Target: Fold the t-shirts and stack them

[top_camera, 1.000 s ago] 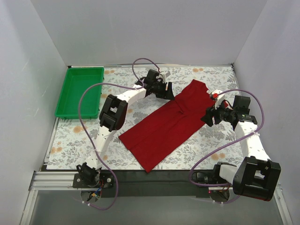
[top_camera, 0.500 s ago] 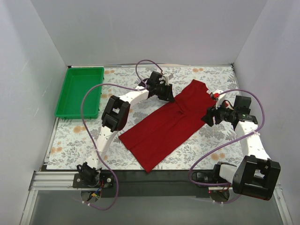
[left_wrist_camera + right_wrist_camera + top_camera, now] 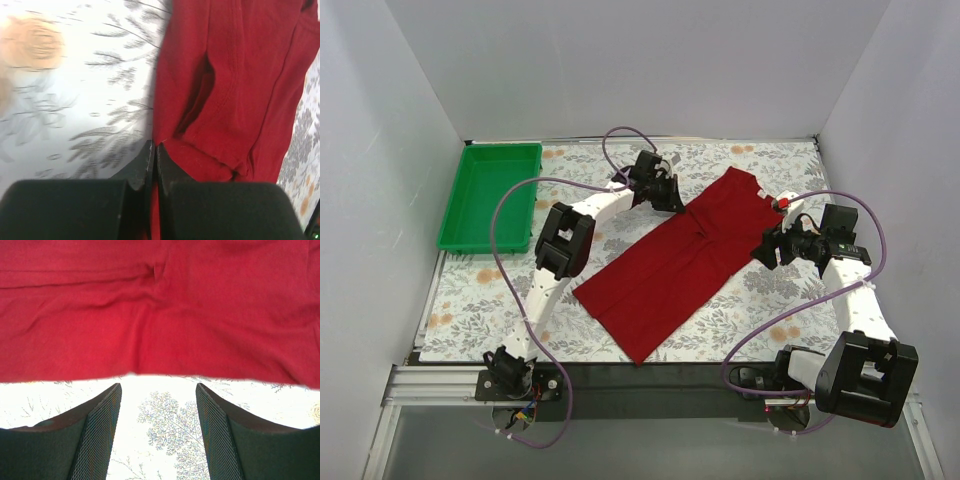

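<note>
Where the floral desk [image 3: 470, 290] carries the work, you see 1 dark red t-shirt [image 3: 670, 265] lying flat and diagonal across its middle, the collar end toward the far right and the hem toward the near edge. Your left pincer [image 3: 670, 197] sits at the shirt's far-left edge, beside the sleeve region. In the left wrist view its 2 fingers [image 3: 140, 167] are pressed together with a sliver of red cloth between them, so it is clenched on the t-shirt's edge; the cloth just beyond the tips is doubled over in a soft fold. Your right pincer [image 3: 767, 250] is at the shirt's right edge. In the right wrist view its 2 fingers [image 3: 100, 425] stand apart, released and holding nothing, with bare desk between them and the shirt's edge running just beyond the tips. Whether these fingers touch the desk cannot be told. 1 green tray [image 3: 485, 235] rests at the far-left side of the desk, well apart from the t-shirt.
</note>
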